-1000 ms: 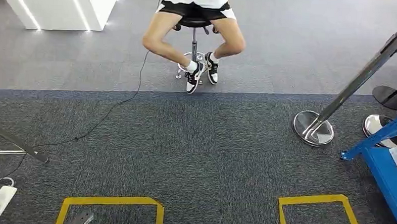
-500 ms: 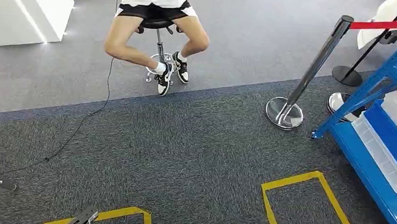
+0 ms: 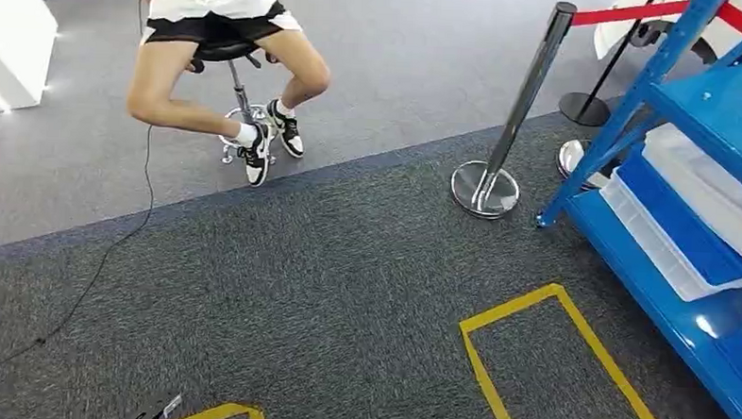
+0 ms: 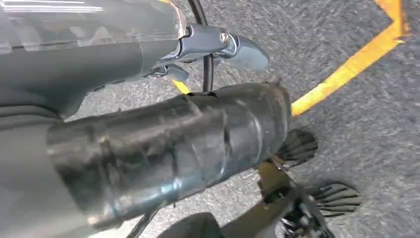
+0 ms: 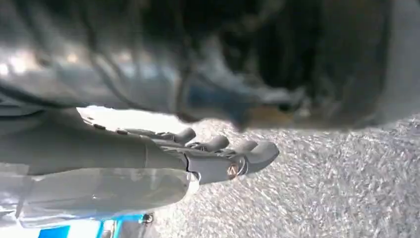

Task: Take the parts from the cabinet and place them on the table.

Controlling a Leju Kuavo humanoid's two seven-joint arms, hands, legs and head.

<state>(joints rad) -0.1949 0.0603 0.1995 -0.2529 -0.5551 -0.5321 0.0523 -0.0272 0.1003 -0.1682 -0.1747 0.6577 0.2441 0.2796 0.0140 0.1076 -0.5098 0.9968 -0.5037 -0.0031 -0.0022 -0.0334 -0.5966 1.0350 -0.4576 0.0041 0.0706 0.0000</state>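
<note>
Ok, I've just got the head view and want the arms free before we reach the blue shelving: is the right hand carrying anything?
Observer: No. The right hand hangs empty over the grey carpet, fingers stretched out.
Operator: And the left?
Observer: The left hand holds nothing either. It hangs beside the robot's dark leg, near a strip of yellow floor tape.
</note>
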